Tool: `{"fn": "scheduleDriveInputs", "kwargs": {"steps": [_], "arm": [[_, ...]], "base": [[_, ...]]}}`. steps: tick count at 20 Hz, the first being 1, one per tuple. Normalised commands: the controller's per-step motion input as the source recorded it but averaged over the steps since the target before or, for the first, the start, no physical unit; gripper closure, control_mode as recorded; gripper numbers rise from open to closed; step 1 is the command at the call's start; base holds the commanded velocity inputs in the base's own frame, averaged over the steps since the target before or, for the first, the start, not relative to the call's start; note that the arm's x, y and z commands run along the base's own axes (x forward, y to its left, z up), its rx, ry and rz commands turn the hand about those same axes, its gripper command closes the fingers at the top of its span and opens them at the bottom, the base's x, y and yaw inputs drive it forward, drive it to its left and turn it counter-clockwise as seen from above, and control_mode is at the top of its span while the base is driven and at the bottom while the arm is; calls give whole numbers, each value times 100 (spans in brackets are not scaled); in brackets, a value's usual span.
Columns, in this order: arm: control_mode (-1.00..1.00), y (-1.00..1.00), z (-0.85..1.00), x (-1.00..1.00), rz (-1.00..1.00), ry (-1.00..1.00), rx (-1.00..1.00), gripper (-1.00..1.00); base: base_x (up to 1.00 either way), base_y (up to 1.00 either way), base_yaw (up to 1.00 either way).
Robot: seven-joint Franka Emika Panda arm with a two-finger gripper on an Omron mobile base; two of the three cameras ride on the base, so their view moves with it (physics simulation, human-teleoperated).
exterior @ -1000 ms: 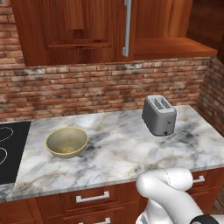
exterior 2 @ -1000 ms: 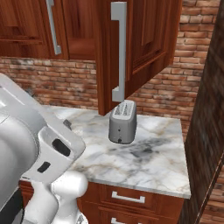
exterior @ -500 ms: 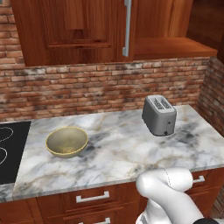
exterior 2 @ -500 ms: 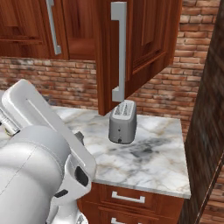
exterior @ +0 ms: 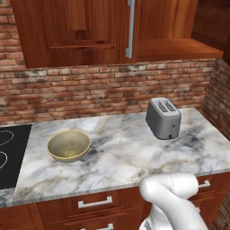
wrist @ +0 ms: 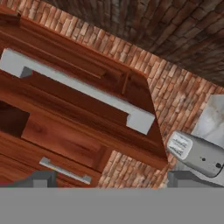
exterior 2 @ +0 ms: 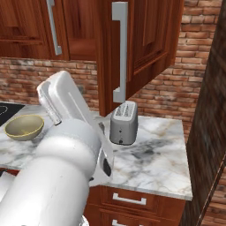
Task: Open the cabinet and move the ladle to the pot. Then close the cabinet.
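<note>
One door [exterior 2: 150, 39] of the cabinet [exterior: 76, 31] stands swung out over the right end of the counter [exterior: 121, 157], its long silver handle [exterior 2: 120, 53] facing the room, just as it stood a second ago. The cabinet itself hangs on the brick wall above the counter's back edge, and its other door is closed.

What has changed is the arm [exterior 2: 66, 145]: over the last second it has swung up and across the right base view, and one white link now rises in front of the brick wall below the closed door. The claw [wrist: 114, 178] is spread wide with nothing between its fingertips [wrist: 41, 178], and the hand camera looks up at the open door's handle.

With the opening step apparently done, the lift reads as the start of a reach into the cabinet for the ladle. What can be seen of the open shelf [exterior: 179, 47] looks bare.

Below, a toaster [exterior: 163, 118] sits near the counter's back right corner. A bowl [exterior: 68, 145] rests toward the front left, near the cooktop [exterior: 11, 152] at the left edge.
</note>
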Motion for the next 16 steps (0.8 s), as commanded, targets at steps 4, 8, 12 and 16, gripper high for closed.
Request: {"fn": "scheduleDriveInputs", "kwargs": {"steps": [4, 8, 12, 16], "arm": [[-100, -17, -14, 57, -7, -11, 9, -100], [-100, -24, -12, 57, -6, -10, 8, -100], [-100, -19, -3, 45, -5, -9, 7, -100], [-100, -3, 0, 4, 0, -10, 5, -100]], "base": [[0, 0, 0], [0, 0, 0], [0, 0, 0], [0, 0, 0]]}}
